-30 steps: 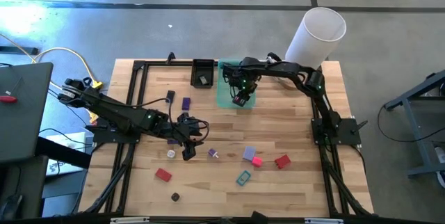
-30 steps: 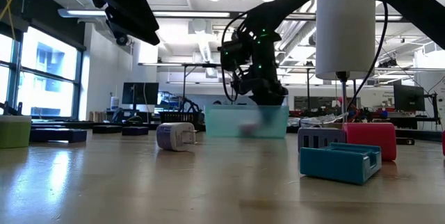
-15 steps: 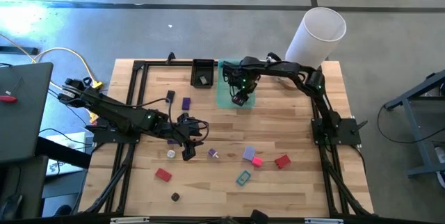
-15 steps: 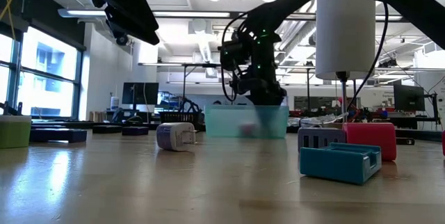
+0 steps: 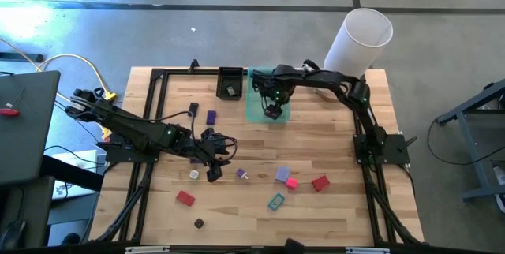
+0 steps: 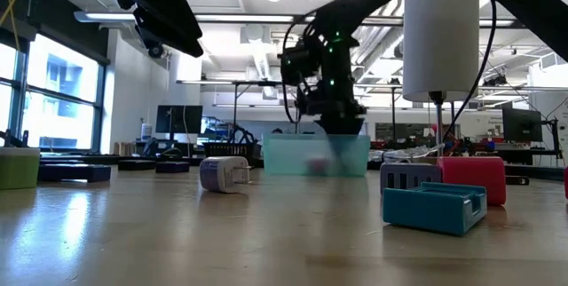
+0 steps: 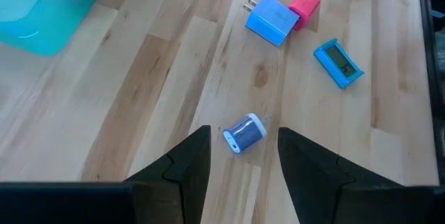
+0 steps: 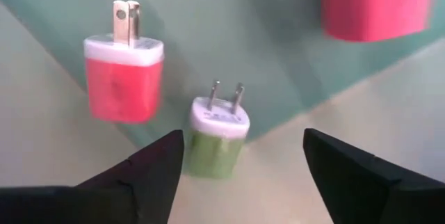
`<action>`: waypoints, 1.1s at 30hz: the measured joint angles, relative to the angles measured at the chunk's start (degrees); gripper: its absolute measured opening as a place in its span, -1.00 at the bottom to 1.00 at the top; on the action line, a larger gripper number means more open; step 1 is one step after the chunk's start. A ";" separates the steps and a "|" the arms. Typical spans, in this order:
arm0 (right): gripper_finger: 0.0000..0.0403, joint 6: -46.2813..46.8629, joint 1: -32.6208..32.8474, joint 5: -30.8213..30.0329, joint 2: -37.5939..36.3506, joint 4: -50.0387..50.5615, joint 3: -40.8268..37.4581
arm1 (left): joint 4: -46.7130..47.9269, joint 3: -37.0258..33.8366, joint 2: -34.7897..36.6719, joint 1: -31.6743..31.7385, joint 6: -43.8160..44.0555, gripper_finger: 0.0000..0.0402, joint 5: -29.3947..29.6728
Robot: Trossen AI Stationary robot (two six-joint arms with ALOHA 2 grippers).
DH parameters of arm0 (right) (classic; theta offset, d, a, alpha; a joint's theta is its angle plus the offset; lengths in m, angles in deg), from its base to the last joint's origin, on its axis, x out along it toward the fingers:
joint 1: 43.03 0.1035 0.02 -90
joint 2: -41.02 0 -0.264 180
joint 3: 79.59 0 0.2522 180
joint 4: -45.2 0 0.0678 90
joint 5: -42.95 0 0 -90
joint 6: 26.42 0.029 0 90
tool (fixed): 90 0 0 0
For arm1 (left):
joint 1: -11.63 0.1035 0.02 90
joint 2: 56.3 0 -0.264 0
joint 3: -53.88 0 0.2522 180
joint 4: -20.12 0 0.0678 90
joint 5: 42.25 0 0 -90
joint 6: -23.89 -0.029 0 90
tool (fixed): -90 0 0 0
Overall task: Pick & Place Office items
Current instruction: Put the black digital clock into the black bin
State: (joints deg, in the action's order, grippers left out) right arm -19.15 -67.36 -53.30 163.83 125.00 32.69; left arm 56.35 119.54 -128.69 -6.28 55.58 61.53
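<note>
Office items (image 5: 282, 175) lie scattered across the wooden table (image 5: 331, 140).

Wooden bench (image 6: 177, 242) fills the lower half, seen level w/ its top. Mid-back: see-through teal tray (image 6: 315, 154), w/ a faint pink thing inside. Right claw (image 6: 342, 126) hangs at the tray's top edge, arm running up & to the right; fingers too dark to read. Left of tray: small white plug adapter (image 6: 224, 173) on its side. Right foreground: teal block (image 6: 435, 206), closest to camera; behind it a grey-purple block (image 6: 410, 177) & red block (image 6: 472, 178), side by side. Big white cylinder (image 6: 441, 42) stands behind those. Far left edge: green block (image 6: 18, 167). Top left: dark bulk of the other arm (image 6: 160, 6). Beyond: office room w/ windows, monitors.
</note>
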 joint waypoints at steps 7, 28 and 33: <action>0.42 2.21 4.82 -6.67 -7.90 -0.37 0.03 | 0.39 0.00 0.01 2.93 -0.14 -0.20 -10.93; 0.42 9.71 27.62 -26.48 -17.68 -2.82 -0.07 | 1.42 0.07 -2.37 7.39 2.95 0.10 -12.94; 0.42 12.81 32.21 -32.56 -17.62 -1.66 -0.13 | 2.78 -0.04 -3.52 7.91 1.64 0.39 -11.76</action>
State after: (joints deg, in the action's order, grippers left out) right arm -6.34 -35.15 -85.86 146.21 123.34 32.56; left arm 59.13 119.50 -132.22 1.63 57.22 49.77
